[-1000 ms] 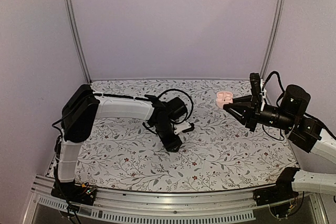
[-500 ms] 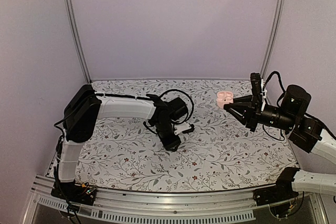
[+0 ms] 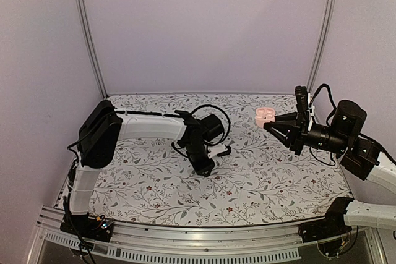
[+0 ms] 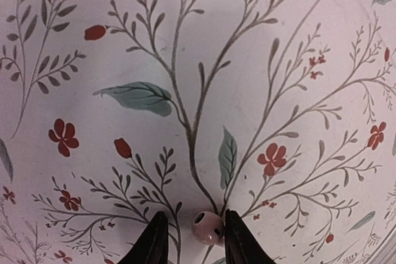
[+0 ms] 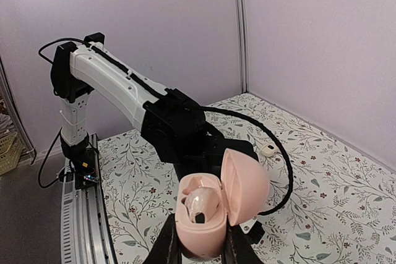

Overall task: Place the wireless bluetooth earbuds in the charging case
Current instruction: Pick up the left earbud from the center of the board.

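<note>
At mid-table, on the floral tablecloth (image 3: 142, 183), a pink earbud (image 4: 207, 227) is straddled by the left gripper (image 4: 194, 219), its jaws parted and apparently touching it on one side only. Further right, the open charging case (image 5: 199, 230), another earbud (image 5: 202, 202) seated inside, is clamped in the right gripper (image 5: 203, 245) above the cloth.

Right claw (image 3: 268, 121) grips the pink charging case (image 3: 265, 114).

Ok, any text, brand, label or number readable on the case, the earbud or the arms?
No readable text anywhere.
The charging case: plain pink, no brand or mark.
The earbud: plain, only dark spots, no letters.
The left arm and right arm: no legible label.
</note>
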